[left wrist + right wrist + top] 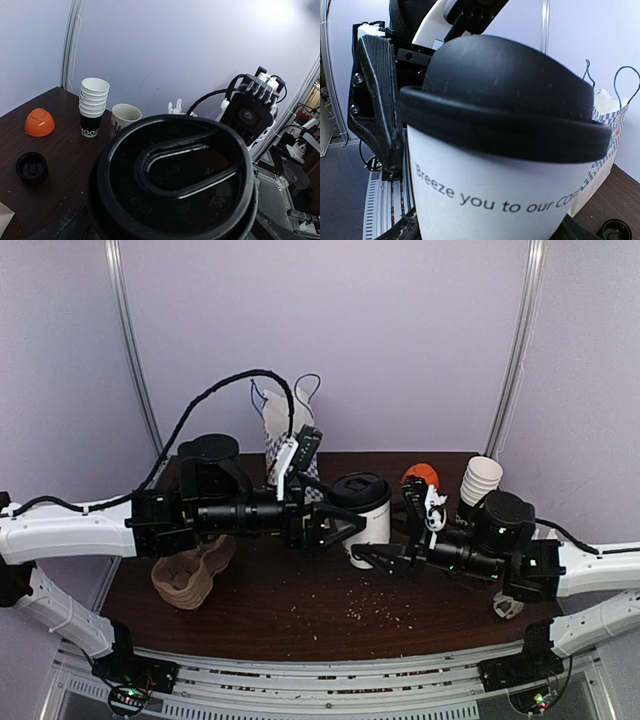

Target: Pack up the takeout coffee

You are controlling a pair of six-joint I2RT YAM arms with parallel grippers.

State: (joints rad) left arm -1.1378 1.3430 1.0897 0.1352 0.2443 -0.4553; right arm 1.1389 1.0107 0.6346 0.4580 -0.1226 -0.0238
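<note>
Pale lilac walls (pixel 400 340) back a dark wooden table (pixel 300 612) strewn with light crumbs (pixel 372 598). Near its middle is the takeout coffee (pixel 365 508), a white paper cup under a round black lid, caught between the two arms. The right tool (pixel 382 556) reaches in from the right and is opening around the cup's lower part, its jaws partly apart. The right wrist view is filled by the cup, with black print reading "Breeze you to our" across its wall. The left tool (pixel 345 527) comes in from the left with its jaws spread wide, holding nothing. One of its black fingers (pixel 376 100) stands just beside the lid's rim, and I cannot tell whether it touches. The right tool hides whether the cup's base rests on the table. Behind the cup, at the back edge, stands a blue-and-white patterned paper bag (pixel 288 435) with loop handles. To the cup's right are an upturned orange bowl (pixel 421 475) and a stack of paper cups (pixel 481 480). The left wrist view adds a single pale cup (pixel 123 119) just beside that stack and a small round black lid (pixel 31 167) lying apart. A brown moulded cup carrier (pixel 190 575) sits at the table's left, under the left arm.
</note>
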